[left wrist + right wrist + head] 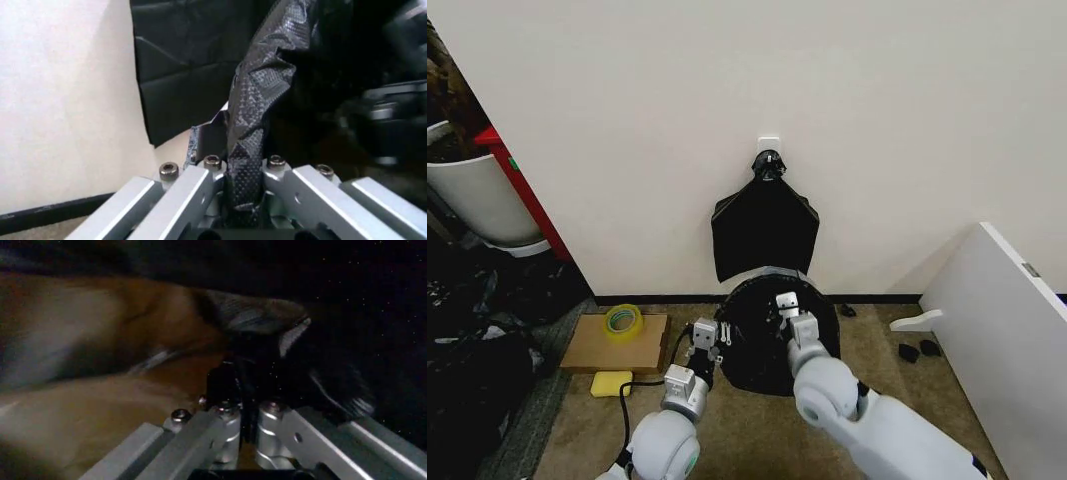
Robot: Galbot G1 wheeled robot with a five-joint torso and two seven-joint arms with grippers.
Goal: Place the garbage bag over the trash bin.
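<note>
We've got the left gripper point(243, 200) pinching a fold of the garbage bag point(777, 330) between its fingers and the right gripper point(247, 415) clamped on another fold, so the plastic stays spread over the trash bin below both.

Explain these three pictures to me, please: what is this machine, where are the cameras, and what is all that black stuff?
It is a two-armed robot. One picture looks down from its head; the others come from cameras on its wrists. The black stuff is a garbage bag draped over a trash bin by the wall. The left gripper pinches a fold of the bag, and the right gripper pinches its plastic too. On the floor lie a cardboard box carrying a tape roll and a yellow sponge.
</note>
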